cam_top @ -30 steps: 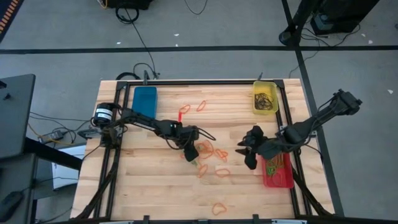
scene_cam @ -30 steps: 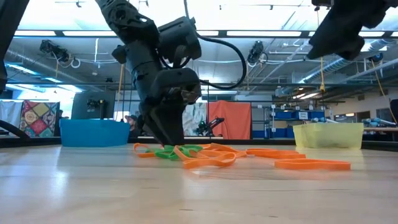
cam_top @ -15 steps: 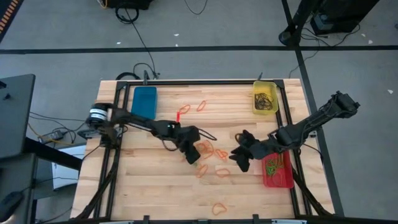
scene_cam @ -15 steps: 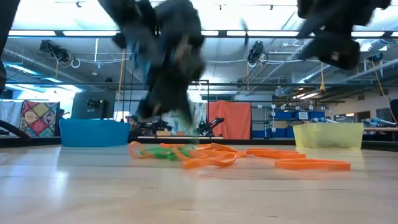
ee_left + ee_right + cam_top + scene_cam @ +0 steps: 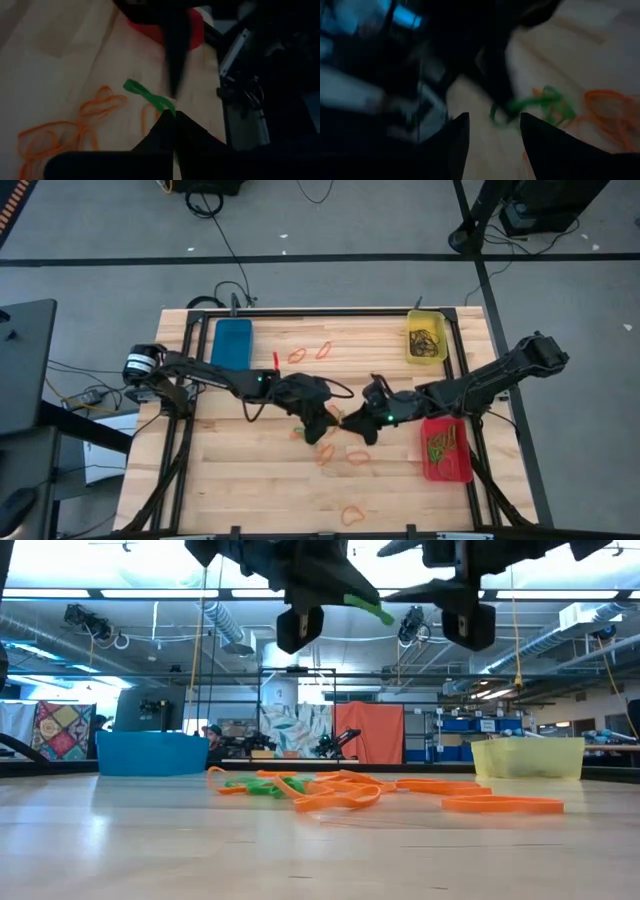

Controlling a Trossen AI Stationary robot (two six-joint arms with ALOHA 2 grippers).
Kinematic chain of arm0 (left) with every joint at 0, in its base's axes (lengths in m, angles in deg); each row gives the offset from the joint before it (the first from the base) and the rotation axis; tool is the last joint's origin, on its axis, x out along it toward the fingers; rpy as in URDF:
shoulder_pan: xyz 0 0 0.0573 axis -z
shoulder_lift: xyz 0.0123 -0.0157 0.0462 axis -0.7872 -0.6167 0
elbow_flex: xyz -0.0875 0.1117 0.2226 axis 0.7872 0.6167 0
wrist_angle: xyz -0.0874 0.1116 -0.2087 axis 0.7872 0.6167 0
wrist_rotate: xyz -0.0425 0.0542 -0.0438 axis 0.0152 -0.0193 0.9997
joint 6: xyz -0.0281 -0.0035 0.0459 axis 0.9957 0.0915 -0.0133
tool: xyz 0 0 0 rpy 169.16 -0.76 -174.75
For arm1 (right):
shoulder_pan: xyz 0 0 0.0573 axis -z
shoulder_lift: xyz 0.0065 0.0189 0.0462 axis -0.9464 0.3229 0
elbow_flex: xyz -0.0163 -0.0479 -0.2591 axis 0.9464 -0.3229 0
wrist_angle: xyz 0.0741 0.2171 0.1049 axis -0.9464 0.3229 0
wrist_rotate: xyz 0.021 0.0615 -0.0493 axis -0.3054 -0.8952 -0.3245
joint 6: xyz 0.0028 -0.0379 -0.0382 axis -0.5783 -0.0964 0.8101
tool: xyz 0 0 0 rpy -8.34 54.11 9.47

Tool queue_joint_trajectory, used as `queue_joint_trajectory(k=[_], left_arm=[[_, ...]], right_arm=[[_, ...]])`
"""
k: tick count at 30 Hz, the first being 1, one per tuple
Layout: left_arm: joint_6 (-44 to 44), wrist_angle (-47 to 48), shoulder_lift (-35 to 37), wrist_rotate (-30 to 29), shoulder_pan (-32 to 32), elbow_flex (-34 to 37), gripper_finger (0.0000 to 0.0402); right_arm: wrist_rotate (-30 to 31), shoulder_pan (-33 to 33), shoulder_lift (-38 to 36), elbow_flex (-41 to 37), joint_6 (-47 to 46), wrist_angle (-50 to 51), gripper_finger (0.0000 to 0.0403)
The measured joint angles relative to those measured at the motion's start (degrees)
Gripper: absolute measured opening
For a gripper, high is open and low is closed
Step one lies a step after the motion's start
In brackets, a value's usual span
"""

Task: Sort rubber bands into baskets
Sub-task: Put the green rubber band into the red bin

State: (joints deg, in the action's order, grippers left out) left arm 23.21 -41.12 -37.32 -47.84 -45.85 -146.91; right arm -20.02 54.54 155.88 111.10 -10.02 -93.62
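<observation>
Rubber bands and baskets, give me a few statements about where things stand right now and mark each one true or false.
1. The left gripper is shut on a green rubber band. True.
2. The right gripper is shut. False: its fingers stand apart.
3. The red basket is empty. False: it holds green bands.
4. Orange rubber bands lie on the table. True.
5. The blue basket stands beside the red one. False: they stand on opposite sides.

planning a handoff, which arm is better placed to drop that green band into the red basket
Right. The left gripper is shut on the green band, but the open right gripper faces it mid-table, and the red basket sits beside the right arm.
</observation>
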Motion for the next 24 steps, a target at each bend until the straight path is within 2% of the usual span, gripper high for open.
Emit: queue_joint_trajectory(k=[5,9,12,14,18,21,24], left_arm=[[-2.7,1.6,0.0,0.4,1.0,0.0,0.0006],[-2.9,1.0,0.2,0.5,1.2,0.0,0.0006],[-3.5,-0.4,0.2,0.8,1.1,0.0,0.0006],[-4.1,-2.6,0.2,1.1,1.1,0.0,0.0006],[-4.4,-5.9,0.2,3.1,1.2,0.0,0.0006],[-4.4,-6.2,0.3,4.0,1.3,-0.1,0.0006],[-4.5,-6.1,0.3,4.8,1.2,-0.1,0.0006]], right_arm=[[7.6,-0.5,-2.6,0.0,-3.8,1.8,0.0189],[8.7,-0.1,-4.2,0.0,-2.1,6.3,0.0189],[3.7,1.3,-3.5,0.0,2.8,4.7,0.019],[-1.0,2.5,-2.3,0.0,3.7,4.1,0.019],[-6.2,3.4,-0.5,0.0,5.1,1.6,0.019],[-8.7,3.4,-0.2,0.0,5.7,-0.6,0.0185],[-9.1,3.4,-0.3,0.0,6.1,-0.8,0.0163]])
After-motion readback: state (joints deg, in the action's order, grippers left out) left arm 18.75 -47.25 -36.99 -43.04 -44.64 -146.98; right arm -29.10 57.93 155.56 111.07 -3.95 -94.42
